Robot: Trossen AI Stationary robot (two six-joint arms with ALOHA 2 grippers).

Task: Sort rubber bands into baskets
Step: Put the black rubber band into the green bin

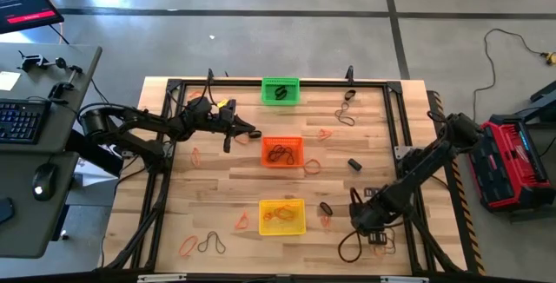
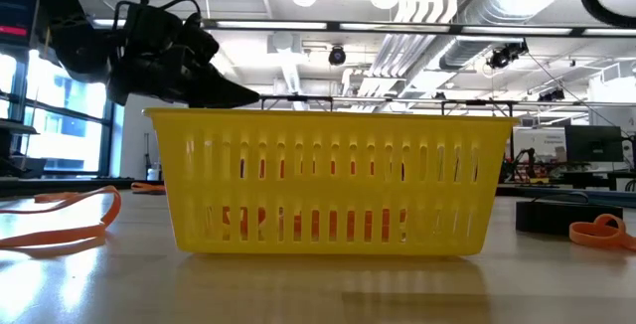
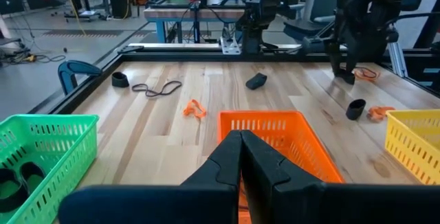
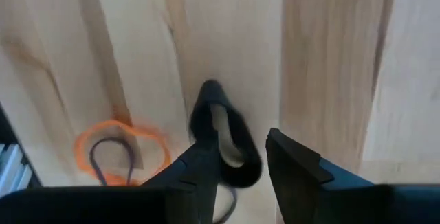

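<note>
Thick black band (image 4: 227,138) — right tool (image 4: 237,157) straddling; orange loop (image 4: 122,150) beside.

Low view: yellow basket (image 2: 328,180) fills the centre and hides the table behind it; contents show only as orange streaks through the mesh.

Left wrist view: green basket (image 3: 38,152) cut off at the edge.

Right wrist view: thick black band (image 4: 227,138) blurred, partly behind a finger (image 4: 206,165).

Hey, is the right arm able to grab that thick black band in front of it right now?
Probably yes: the right end effector is open, low over the table, straddling the black band.
</note>
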